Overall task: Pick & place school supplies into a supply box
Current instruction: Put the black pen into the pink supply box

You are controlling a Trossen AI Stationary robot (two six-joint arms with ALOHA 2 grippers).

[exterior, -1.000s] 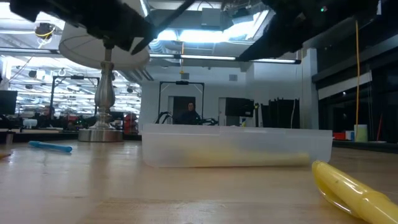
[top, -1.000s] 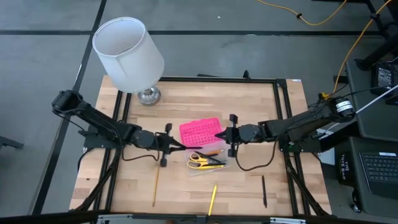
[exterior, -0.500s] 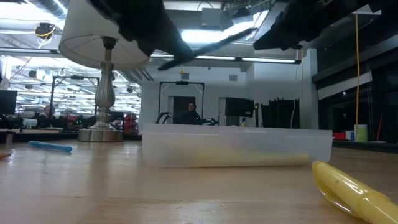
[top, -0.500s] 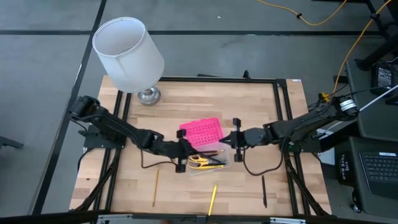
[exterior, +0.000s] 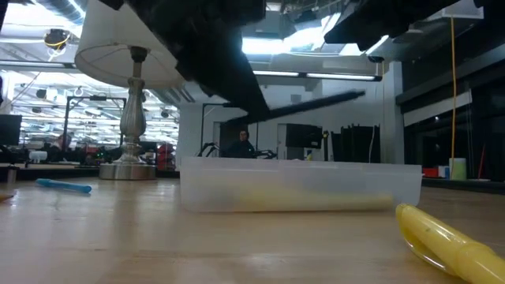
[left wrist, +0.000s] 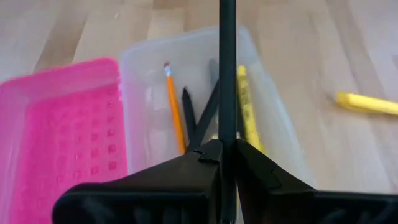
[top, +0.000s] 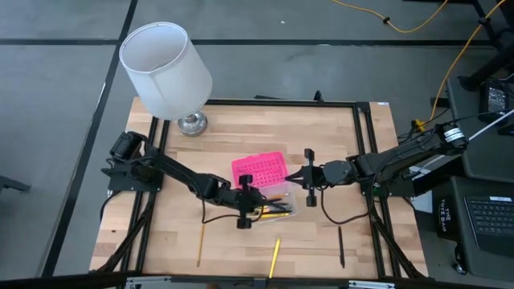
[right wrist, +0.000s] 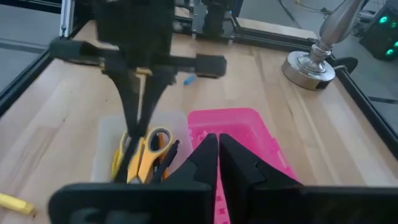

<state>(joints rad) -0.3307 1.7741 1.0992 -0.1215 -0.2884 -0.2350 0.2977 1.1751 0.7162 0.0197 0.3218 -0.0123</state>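
The supply box lies open mid-table: pink dotted lid (top: 259, 169) toward the far side, clear base (top: 271, 210) toward the near side, holding yellow-handled scissors (right wrist: 151, 149), an orange pencil (left wrist: 175, 107) and dark pens. My left gripper (top: 257, 202) hangs over the base, shut on a black pen (left wrist: 227, 68). My right gripper (top: 294, 178) is shut beside the lid's right edge, above the pink lid (right wrist: 239, 134) in its wrist view. A yellow marker (exterior: 446, 243), a pencil (top: 200, 241) (top: 275, 257) and a black pen (top: 340, 246) lie on the table. My left gripper pinches the black pen's near end (left wrist: 227, 134) between its two fingers. The pen runs along the fingers and sticks out past their tips, over the clear base. It is lifted clear and slants a little (exterior: 316, 106). My right gripper: I cannot tell whether it touches the lid.
A lamp with a white shade (top: 165, 68) and metal foot (top: 192, 123) stands at the far left corner. A blue pen (exterior: 63, 187) lies on the wood near it. Black frame rails border the table (top: 365, 160). Bare wood shows along the far right.
My left gripper has carried the black pen toward the table's right and a little toward the near edge, from left of the box to above its clear base, and the pen has come lower. My right gripper has drawn back slightly toward the right edge, staying shut.
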